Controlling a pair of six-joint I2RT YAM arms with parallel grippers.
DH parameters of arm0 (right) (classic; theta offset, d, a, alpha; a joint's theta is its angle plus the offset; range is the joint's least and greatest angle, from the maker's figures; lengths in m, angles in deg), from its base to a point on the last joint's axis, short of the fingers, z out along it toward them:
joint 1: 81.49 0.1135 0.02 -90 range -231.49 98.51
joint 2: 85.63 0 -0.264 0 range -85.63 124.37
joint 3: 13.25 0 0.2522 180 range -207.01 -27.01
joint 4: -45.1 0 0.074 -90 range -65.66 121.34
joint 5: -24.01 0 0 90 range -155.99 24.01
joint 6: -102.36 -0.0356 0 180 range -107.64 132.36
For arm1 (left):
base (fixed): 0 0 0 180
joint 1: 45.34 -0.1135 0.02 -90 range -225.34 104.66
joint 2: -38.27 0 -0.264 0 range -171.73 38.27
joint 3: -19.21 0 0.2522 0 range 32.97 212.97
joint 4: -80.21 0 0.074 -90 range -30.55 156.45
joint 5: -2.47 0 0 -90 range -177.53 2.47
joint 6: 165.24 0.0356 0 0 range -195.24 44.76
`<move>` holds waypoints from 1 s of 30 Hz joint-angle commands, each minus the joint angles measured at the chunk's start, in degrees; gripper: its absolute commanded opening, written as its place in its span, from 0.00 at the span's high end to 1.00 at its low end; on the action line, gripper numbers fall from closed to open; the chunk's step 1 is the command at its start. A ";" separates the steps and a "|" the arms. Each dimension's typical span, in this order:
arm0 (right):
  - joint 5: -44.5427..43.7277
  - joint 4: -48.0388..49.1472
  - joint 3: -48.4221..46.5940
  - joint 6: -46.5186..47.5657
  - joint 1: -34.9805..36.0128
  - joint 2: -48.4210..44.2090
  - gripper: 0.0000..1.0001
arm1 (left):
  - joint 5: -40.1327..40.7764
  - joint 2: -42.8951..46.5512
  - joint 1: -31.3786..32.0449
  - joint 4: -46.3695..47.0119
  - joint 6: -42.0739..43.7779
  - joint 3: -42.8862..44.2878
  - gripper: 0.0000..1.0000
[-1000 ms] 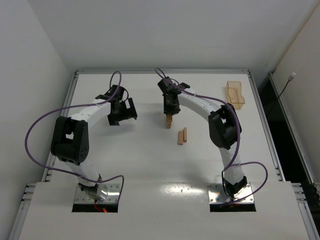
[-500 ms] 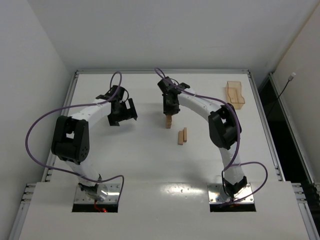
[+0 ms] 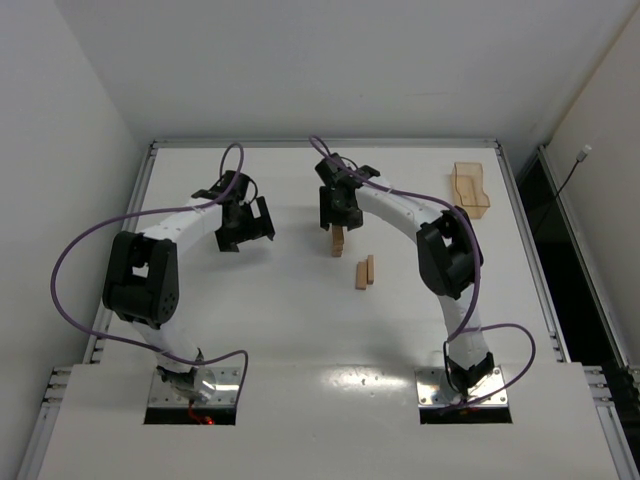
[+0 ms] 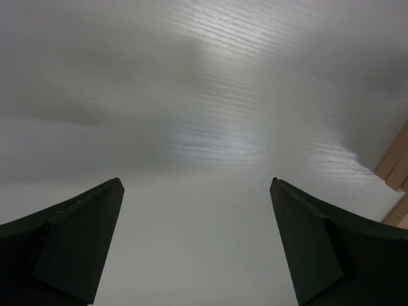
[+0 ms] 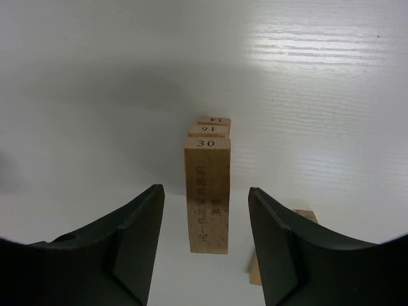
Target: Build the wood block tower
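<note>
**Right jaws part around the tower**

Since a second ago, our right jaws have widened. From the top view, the tower (image 3: 339, 240) stands mid-desk (image 3: 250, 320), spare blocks (image 3: 365, 271) near it and the tray (image 3: 470, 187) well apart.

Left wrist: left jaws wide, empty, over bare desk.

Right wrist: jaws clear both sides of block 30 (image 5: 207, 191). We judge a straight lift safest. Room is open leftward, while drift toward the tower risks toppling it.

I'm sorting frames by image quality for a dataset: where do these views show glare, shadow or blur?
Right wrist: glare on the table upper right; the wood block tower is sharp, its number 30 readable; fingers of the right tool dark, soft-edged. Left wrist: glare band mid-table, shadow upper left, left tool fingers blurred. Top external: strong glare at the table's front edge, bottom centre.
</note>
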 commanded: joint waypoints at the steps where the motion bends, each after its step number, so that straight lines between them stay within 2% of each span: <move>1: -0.03 1.21 0.23 -0.13 0.28 -1.09 0.47 | -0.54 0.09 -0.40 1.13 -0.42 1.38 0.00; 4: -0.03 1.82 1.28 0.49 0.28 -1.10 0.39 | -0.54 0.09 -0.40 1.13 -0.42 1.38 0.00; 8: -0.64 5.59 3.82 2.15 0.28 -4.86 0.36 | -0.54 0.61 -0.40 1.13 -0.42 1.38 0.00; 12: 2.25 11.39 9.26 11.01 0.28 -11.10 0.19 | -0.54 2.10 -0.40 1.13 -0.42 0.24 0.00; 15: 2.78 16.05 15.05 19.08 0.98 -17.86 0.18 | -0.01 3.59 -0.40 1.13 -0.42 -1.25 0.00; 18: 2.78 18.17 21.46 22.62 0.98 -24.81 0.15 | 0.61 5.00 -0.40 1.13 -0.42 -1.79 0.00; 21: 2.78 17.30 27.97 24.56 0.11 -31.21 0.17 | 1.13 6.23 -0.40 1.13 0.10 -2.31 0.00; 24: 1.12 14.92 34.58 23.70 -1.38 -36.67 0.29 | 2.63 6.85 -0.40 1.13 0.10 -1.79 0.00; 28: 2.16 12.02 43.18 17.04 -3.93 -39.15 0.59 | 5.26 6.85 -0.40 0.61 1.33 0.05 0.00; 30: 4.61 11.50 44.08 15.00 -5.16 -39.15 0.64 | 5.26 6.33 -0.40 0.60 1.33 0.06 0.00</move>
